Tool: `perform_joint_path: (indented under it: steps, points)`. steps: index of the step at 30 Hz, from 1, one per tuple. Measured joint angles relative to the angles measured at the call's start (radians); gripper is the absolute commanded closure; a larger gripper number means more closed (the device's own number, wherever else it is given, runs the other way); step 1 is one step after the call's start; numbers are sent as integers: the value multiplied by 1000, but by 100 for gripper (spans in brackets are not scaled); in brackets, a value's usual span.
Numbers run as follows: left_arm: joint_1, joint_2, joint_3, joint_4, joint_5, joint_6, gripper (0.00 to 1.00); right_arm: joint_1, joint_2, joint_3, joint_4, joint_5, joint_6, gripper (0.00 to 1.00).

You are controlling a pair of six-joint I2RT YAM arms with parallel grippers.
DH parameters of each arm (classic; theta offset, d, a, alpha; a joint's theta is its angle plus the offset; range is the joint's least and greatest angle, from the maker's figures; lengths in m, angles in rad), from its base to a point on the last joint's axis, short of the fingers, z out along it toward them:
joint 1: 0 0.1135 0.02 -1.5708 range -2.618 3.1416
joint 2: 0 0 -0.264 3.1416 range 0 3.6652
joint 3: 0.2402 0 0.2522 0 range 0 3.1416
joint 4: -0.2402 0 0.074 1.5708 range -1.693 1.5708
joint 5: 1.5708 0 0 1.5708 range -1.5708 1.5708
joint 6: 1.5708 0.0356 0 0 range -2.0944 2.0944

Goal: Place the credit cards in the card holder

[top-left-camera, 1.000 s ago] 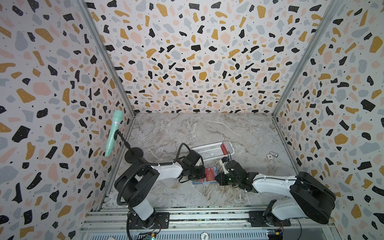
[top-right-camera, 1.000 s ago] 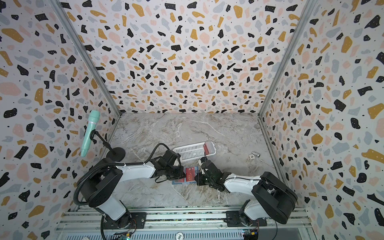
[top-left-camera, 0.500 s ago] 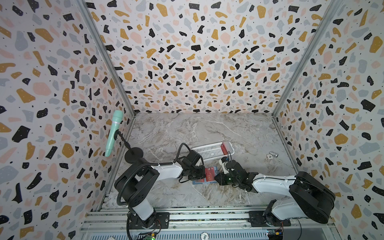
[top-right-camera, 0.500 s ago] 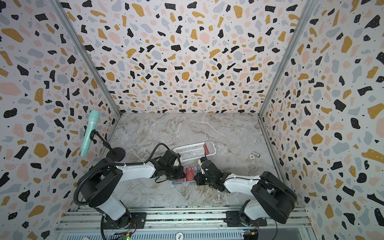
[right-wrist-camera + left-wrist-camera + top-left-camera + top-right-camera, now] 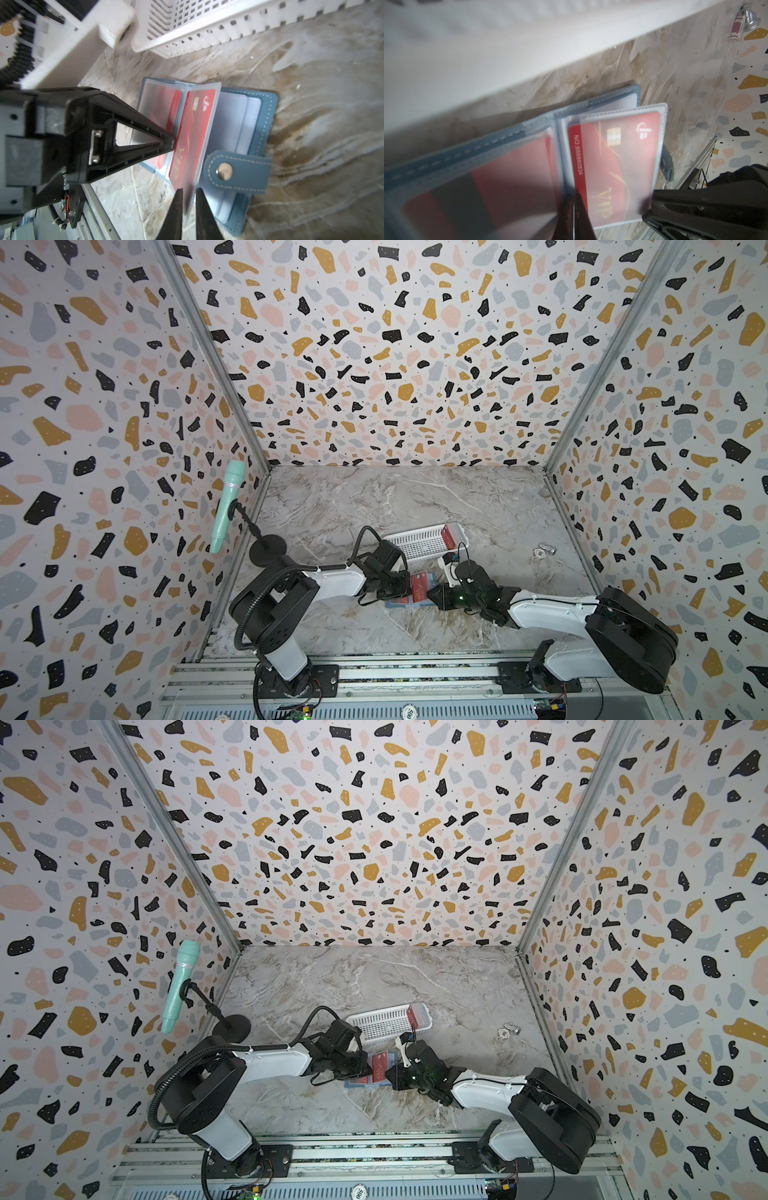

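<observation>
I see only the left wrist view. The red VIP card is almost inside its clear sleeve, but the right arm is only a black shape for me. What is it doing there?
Observer: In the right wrist view, the right gripper has its jaws on either side of the free edge of the sleeve page. It keeps the page lifted off the cover of the card holder.
Operator: Thank you. For me the basket is only a white blur. Are more cards waiting in it?
Observer: Yes. In both top views, red cards stand on edge at one end of the white basket.
</observation>
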Motion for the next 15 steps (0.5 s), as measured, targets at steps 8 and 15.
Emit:
perform_joint_path:
  steps: [8,15]
  points:
    - [-3,-5,0,5,2,-6,92,5,6,14,2,-3,-4,80]
    - [-3,-65,0,-13,-14,-3,87,29,27,73,-40,30,-16,70]
